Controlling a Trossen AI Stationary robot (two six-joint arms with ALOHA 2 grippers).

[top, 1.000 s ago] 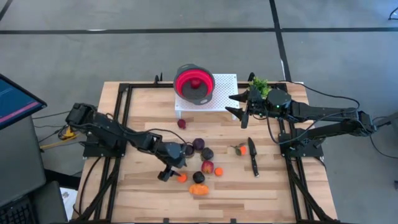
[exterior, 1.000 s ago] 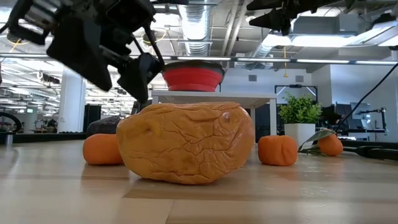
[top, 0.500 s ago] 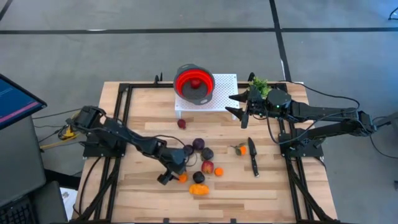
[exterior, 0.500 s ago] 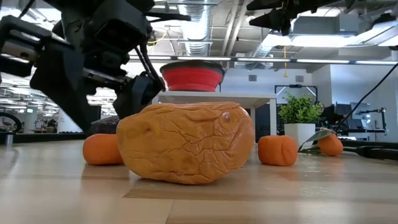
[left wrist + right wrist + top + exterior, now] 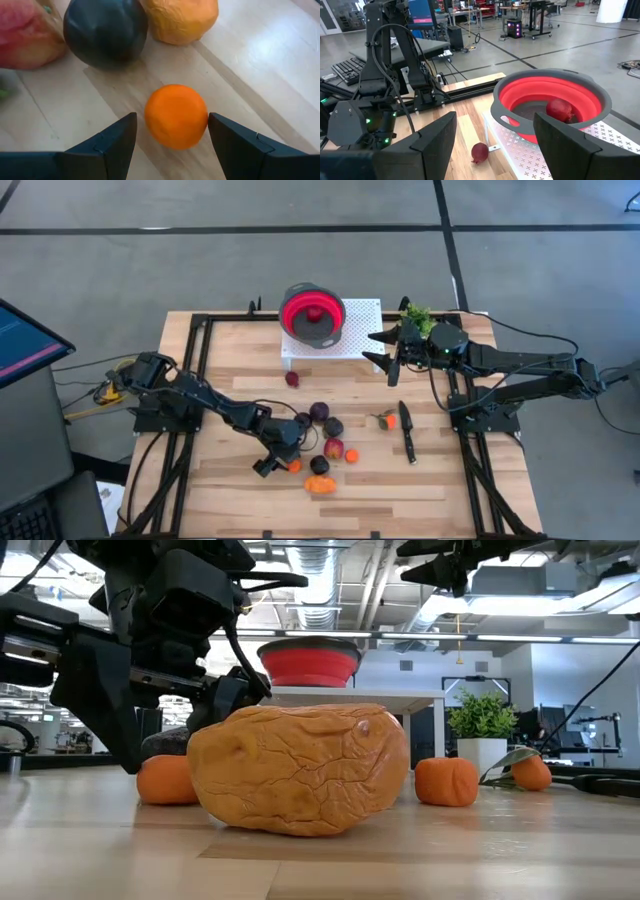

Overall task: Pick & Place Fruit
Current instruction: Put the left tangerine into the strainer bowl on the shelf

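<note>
Red bowl [image 5: 313,316] on its white stand is holding only one red fruit [image 5: 314,312], the others are lying loose mid-desk [image 5: 230,360], the left claw [image 5: 172,131] is straddling a small orange [image 5: 176,116], jaws wide, and the right claw [image 5: 388,352] is idling wide, empty, beside the stand.

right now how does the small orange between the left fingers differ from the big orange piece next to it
The small orange is smooth and round; the big orange piece is wrinkled and lumpy. The small orange is much smaller. It sits between the open left gripper fingers; the big piece lies free. Both rest on the table.
</note>
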